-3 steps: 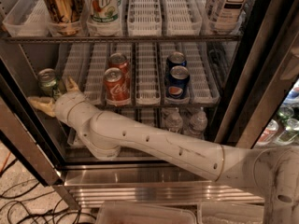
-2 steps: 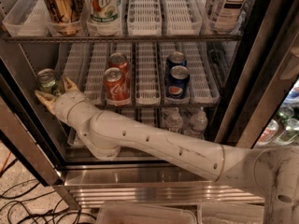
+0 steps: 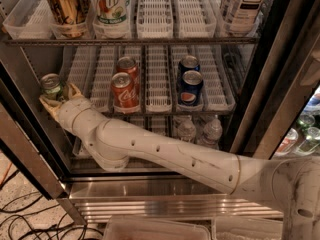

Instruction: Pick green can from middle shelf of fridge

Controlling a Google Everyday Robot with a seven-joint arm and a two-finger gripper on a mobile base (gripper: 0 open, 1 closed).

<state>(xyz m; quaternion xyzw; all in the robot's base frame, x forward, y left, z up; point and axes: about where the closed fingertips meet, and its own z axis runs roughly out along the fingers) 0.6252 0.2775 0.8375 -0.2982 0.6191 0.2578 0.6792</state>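
The green can point(image 3: 51, 85) stands upright at the far left of the middle shelf point(image 3: 159, 113), against the fridge's point(image 3: 165, 196) left wall. My gripper point(image 3: 58, 94) is at the can's lower part, reaching in from the right on a long white arm. One finger point(image 3: 45, 103) lies below and left of the can, and the other finger point(image 3: 74, 89) is at its right side. The jaws are closing around the can, which still rests on the shelf.
Two red cola cans point(image 3: 124, 91) and two blue cans point(image 3: 190, 86) stand in middle-shelf lanes. The top shelf holds a gold can point(image 3: 62, 4), a tall green-and-white can point(image 3: 111, 4) and a tea bottle point(image 3: 245, 4). Water bottles point(image 3: 200, 131) stand below. Dark door edges point(image 3: 280, 69) flank the opening.
My gripper has barely moved, but its fingers have closed in on the green can. The can has not moved.
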